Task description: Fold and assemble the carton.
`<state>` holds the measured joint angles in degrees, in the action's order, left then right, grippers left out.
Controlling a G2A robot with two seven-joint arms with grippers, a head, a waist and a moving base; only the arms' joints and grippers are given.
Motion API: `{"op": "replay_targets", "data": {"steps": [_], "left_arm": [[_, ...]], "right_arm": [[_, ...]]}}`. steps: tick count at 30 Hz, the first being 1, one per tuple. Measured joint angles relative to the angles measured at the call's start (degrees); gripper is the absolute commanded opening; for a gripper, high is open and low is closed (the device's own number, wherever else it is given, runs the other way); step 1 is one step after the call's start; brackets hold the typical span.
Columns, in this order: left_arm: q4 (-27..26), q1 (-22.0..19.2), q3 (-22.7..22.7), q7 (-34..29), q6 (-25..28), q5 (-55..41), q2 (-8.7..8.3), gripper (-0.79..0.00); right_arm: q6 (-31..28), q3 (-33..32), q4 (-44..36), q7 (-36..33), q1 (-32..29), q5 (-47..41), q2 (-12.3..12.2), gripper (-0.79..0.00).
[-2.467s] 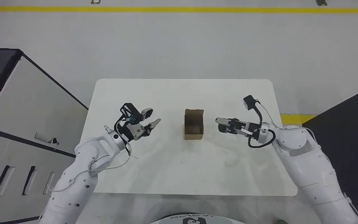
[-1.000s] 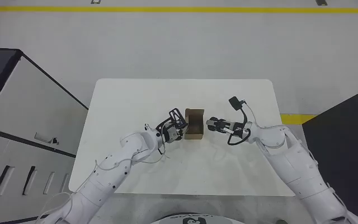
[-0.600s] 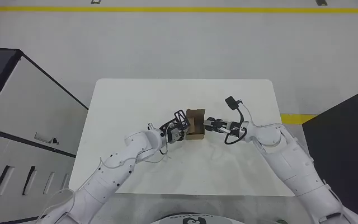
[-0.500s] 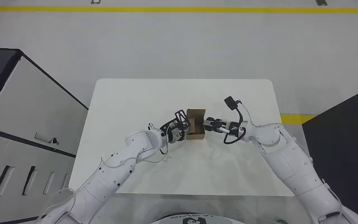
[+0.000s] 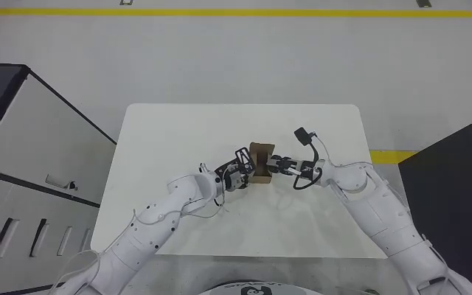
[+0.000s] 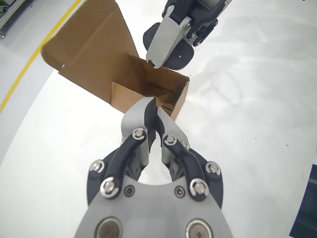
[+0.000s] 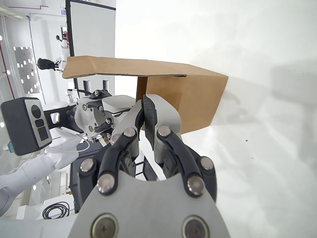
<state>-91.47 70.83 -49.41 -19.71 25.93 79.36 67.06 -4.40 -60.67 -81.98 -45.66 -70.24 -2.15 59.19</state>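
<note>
Top view: left hand [image 5: 245, 175] and right hand [image 5: 271, 164] pinch carton [image 5: 259, 153].

Carton [image 5: 259, 163] at frame centre, left tool [image 5: 245, 175] and right tool [image 5: 271, 164] pinched on opposite walls, both flanks barred, bench [image 5: 221, 125] passable toward upper and lower frame.

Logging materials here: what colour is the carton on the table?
The carton is plain brown, clearest in the left wrist view.
</note>
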Motion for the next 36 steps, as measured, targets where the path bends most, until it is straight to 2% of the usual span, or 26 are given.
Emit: {"op": "replay_targets", "data": {"steps": [12, 22, 36], "left_arm": [[2.66, -2.1, 1.85, -0.59, -0.53, 0.17, 1.02, -0.785], [3.04, -2.08, 1.56, -0.45, -0.44, 0.02, 1.23, -0.785], [2.83, -1.77, 0.95, 0.02, 0.32, 0.31, 1.32, -0.785]], "right_arm": [[0.57, 0.16, -0.32, 0.13, 0.04, 0.92, 0.21, -0.785], [2.09, -2.83, -4.25, 2.7, -2.57, 3.55, -0.46, -0.785], [8.37, 2.29, -5.23, 4.23, 1.39, 10.7, 0.85, -0.785]]}}
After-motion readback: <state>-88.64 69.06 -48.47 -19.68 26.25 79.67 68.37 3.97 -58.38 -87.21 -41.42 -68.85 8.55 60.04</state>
